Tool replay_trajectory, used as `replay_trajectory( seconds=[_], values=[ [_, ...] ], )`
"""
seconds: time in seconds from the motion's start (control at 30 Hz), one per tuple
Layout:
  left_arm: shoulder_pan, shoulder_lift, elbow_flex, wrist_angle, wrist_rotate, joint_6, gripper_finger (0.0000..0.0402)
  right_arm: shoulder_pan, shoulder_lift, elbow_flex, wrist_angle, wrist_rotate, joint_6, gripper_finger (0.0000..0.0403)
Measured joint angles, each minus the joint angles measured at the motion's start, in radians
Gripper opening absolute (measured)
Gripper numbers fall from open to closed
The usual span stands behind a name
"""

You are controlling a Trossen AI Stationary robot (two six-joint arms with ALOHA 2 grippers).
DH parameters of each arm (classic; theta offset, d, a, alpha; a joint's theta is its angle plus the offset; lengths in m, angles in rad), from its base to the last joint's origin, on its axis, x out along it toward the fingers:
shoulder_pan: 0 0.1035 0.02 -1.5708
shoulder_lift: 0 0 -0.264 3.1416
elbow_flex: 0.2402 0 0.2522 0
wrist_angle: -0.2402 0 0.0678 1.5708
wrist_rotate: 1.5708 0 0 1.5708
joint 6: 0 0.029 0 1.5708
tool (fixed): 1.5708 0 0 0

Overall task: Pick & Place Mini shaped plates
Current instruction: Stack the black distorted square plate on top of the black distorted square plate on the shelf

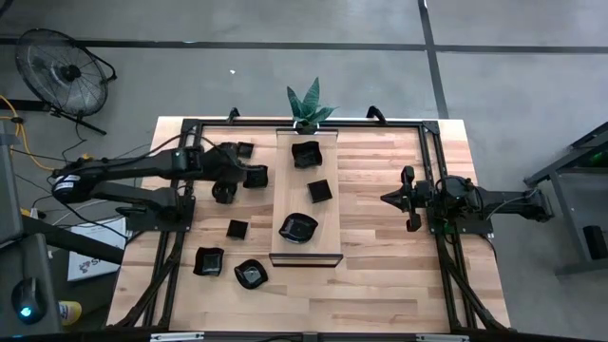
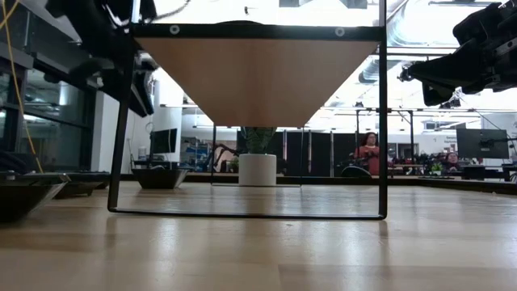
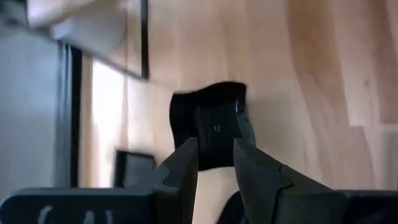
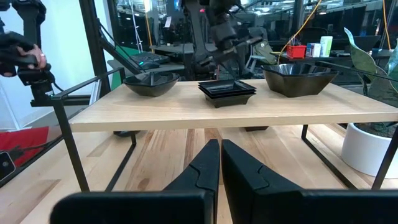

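Glossy black square mini plate (image 3: 208, 124), wavy-rimmed, sits on the table below the left gripper (image 3: 216, 163).

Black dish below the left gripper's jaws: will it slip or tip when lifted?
Probably stiff: the small black dish keeps its square, raised-rim shape below the left gripper fingers. Its glossy surface suggests it may slip, so a firm pinch seems wise. If gripped at one edge, not across its middle, it will likely tilt as it lifts. Weight cannot be judged.
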Motion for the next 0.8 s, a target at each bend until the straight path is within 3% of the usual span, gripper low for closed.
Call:
replay_trajectory(
  seconds=[0.23,0.47,0.8],
  values=[
    [0.153,0.082,-0.002,0.009,-0.063,-0.41,0.0099,0.0,0.0,0.0,0.0,0.0,0.0,0.0012],
    [0.286,0.173,-0.002,0.018,0.07,-0.771,0.0099,0.0,0.0,0.0,0.0,0.0,0.0,0.0012],
    [0.33,0.268,-0.001,0.044,0.156,-0.975,0.0099,0.0,0.0,0.0,0.0,0.0,0.0,0.0012]
  ],
)
